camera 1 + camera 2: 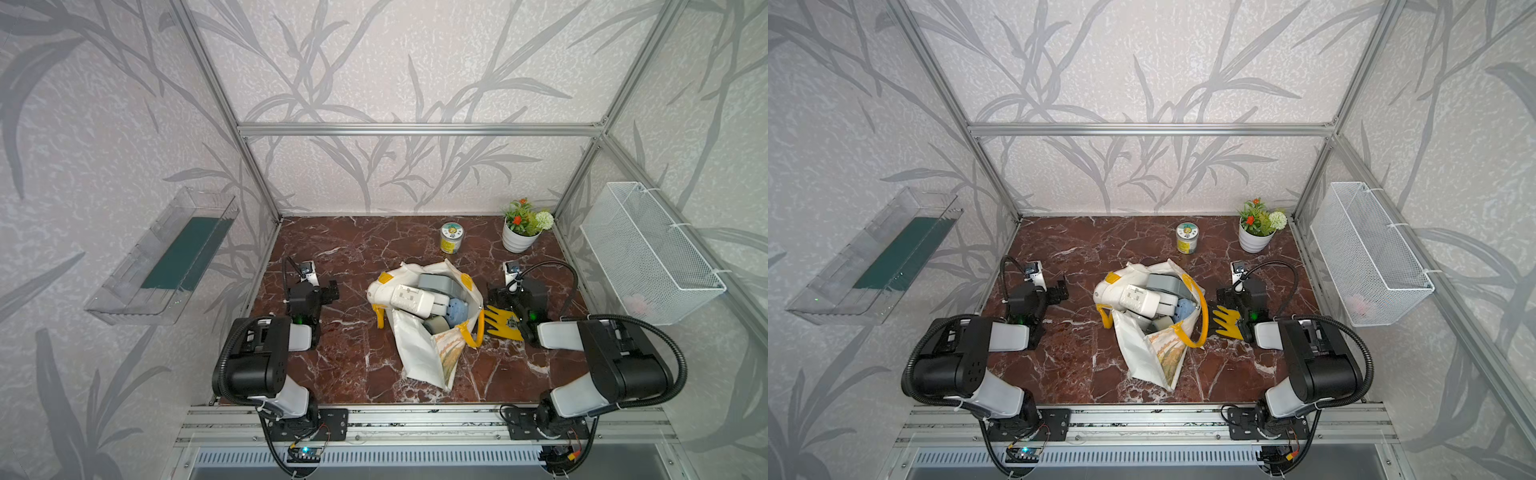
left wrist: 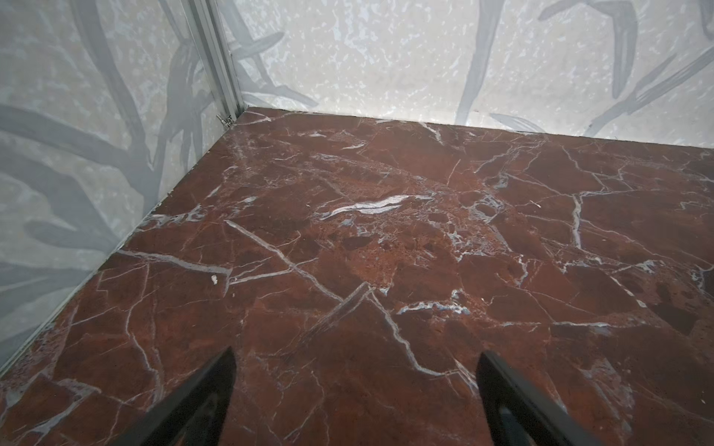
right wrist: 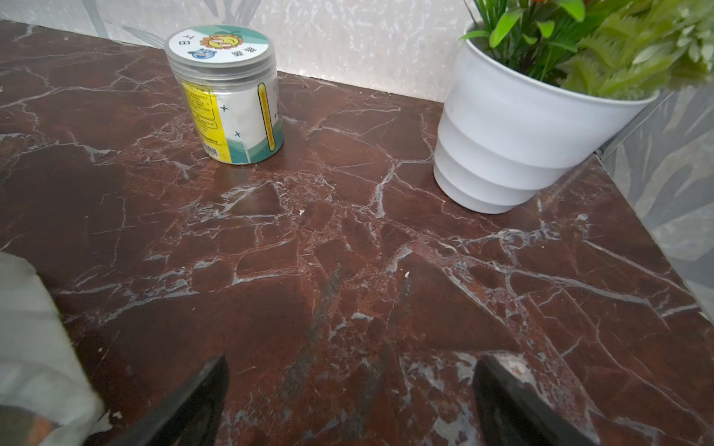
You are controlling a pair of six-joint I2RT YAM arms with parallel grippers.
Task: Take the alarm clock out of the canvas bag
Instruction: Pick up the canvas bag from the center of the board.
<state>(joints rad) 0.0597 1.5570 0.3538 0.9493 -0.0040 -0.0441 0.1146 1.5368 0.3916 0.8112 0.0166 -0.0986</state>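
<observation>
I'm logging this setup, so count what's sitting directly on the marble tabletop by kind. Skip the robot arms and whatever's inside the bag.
canvas bag: 1
plastic jar: 1
potted plant: 1
yellow glove: 1
Total: 4

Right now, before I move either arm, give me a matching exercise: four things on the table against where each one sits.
Things:
1. canvas bag
2. yellow glove
3. labelled jar
4. potted plant

Places:
A. far right corner
B. middle of the marble table
C. just right of the bag
D. at the back, just left of the plant

Pairs: 1-B; 2-C; 3-D; 4-A
</observation>
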